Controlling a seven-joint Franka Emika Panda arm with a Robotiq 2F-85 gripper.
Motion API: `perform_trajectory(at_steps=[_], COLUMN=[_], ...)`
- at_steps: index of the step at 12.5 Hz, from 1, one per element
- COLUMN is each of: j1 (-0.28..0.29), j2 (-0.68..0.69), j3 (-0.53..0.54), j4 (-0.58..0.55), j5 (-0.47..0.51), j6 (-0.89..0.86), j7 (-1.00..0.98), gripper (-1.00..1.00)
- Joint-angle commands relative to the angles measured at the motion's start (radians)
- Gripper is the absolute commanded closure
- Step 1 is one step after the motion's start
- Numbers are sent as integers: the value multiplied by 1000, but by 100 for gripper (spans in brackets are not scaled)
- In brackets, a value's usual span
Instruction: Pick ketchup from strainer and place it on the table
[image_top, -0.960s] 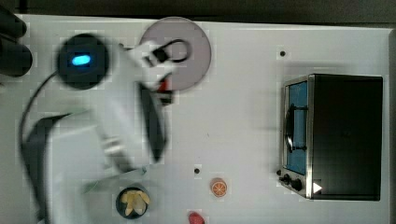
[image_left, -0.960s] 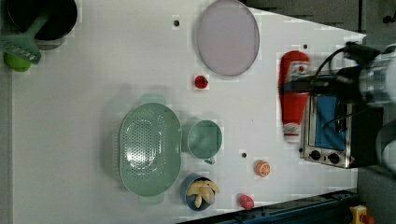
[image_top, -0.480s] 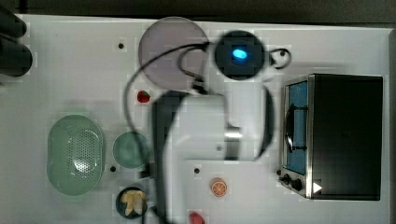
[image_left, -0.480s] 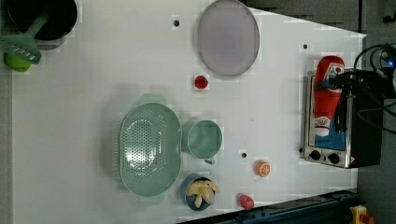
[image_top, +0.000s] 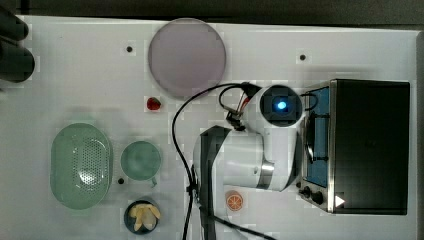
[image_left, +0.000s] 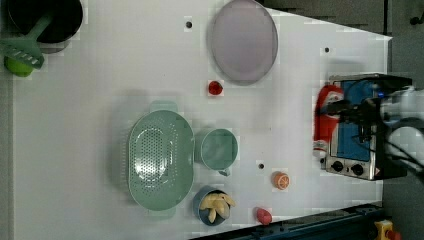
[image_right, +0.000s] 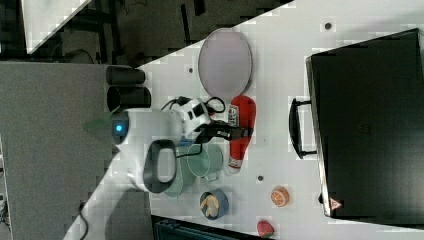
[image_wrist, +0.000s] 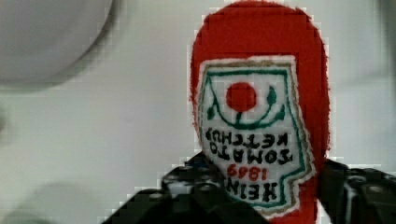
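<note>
The ketchup (image_wrist: 257, 93), a red bottle with a white-and-red label, sits between my gripper's (image_wrist: 275, 196) black fingers (image_wrist: 187, 191), which are shut on it. In the left view the ketchup (image_left: 327, 117) hangs lengthwise just in front of the oven, with the gripper (image_left: 350, 107) on it. The right view has the ketchup (image_right: 244, 112) crossed by the gripper (image_right: 244, 132) over the white table (image_right: 280, 75). The bottle is held clear of the table. The pale green strainer (image_top: 80, 165) stands empty at the top view's left, also seen as the strainer (image_left: 160, 160).
A toaster oven (image_top: 367, 145) stands at the top view's right, close to the arm. A purple plate (image_top: 187, 57), a strawberry (image_top: 153, 104), a green cup (image_top: 140, 160), a bowl of banana (image_top: 143, 216) and an orange slice (image_top: 234, 201) lie around.
The arm has swung from the top view's left to its right, up to the oven, carrying the ketchup. The strainer has come out from under the arm.
</note>
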Motion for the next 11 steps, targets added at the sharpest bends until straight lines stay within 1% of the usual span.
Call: perform_trajectory(at_steps=[1, 5, 7, 8, 11], j1=[49, 48, 48, 48, 48], j2=[28, 158, 198, 212, 218], j3=[27, 24, 17, 11, 7], j4=[-47, -53, -53, -54, -52], j5=[5, 5, 3, 2, 2], j6=[142, 215, 222, 222, 221], j7=[-25, -25, -25, -24, -23], gripper=[-13, -13, -13, -19, -80])
